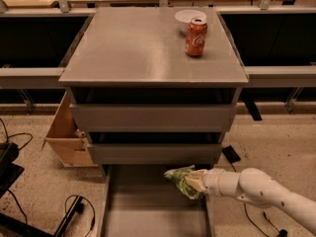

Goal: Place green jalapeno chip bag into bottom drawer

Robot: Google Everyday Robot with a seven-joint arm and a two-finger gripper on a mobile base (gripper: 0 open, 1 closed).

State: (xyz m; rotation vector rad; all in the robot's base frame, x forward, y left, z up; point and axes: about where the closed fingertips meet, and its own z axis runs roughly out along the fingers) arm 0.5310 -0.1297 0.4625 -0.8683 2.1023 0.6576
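The green jalapeno chip bag [181, 180] is a crinkled green foil bag at the right side of the open bottom drawer [143, 206], just above its grey floor and close to the right rail. My gripper [193, 182] reaches in from the lower right on a white arm and is opening around the bag's right end. The drawer is pulled out toward the camera, below the two closed upper drawers [153, 117].
A red soda can [196, 37] and a white bowl [187, 17] stand on the cabinet top at the back right. A wooden box [66, 135] sits on the floor left of the cabinet. Cables and a dark stand [29, 211] lie at the lower left.
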